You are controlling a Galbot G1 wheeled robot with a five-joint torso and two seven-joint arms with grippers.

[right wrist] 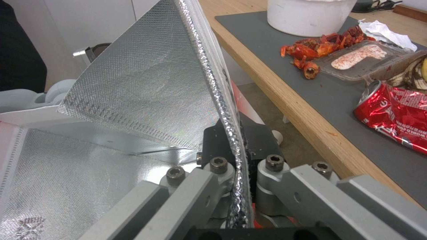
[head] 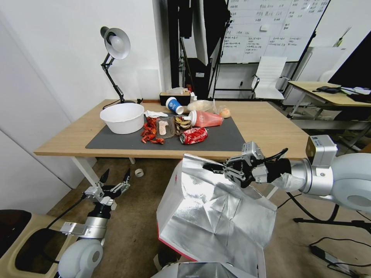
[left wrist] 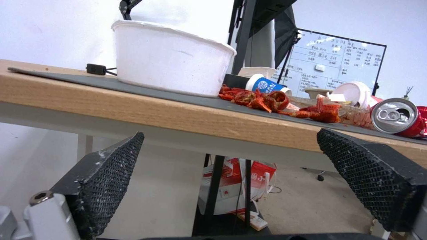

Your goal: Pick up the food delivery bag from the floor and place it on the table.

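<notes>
right tool is pinching the food delivery bag rim, bag hanging lower centre just below the table front edge; left tool spread wide, lower left over bare floor

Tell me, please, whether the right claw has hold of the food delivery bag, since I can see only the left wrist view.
Observer: Yes, the right claw is shut on the rim of the food delivery bag, with the foil lining pinched in it.
Operator: Is the bag on the table yet?
Observer: No, it is held in front of the near edge of the table, not on the tabletop.
Operator: What lies nearest that edge?
Observer: A crushed red can, on the dark mat.
</notes>
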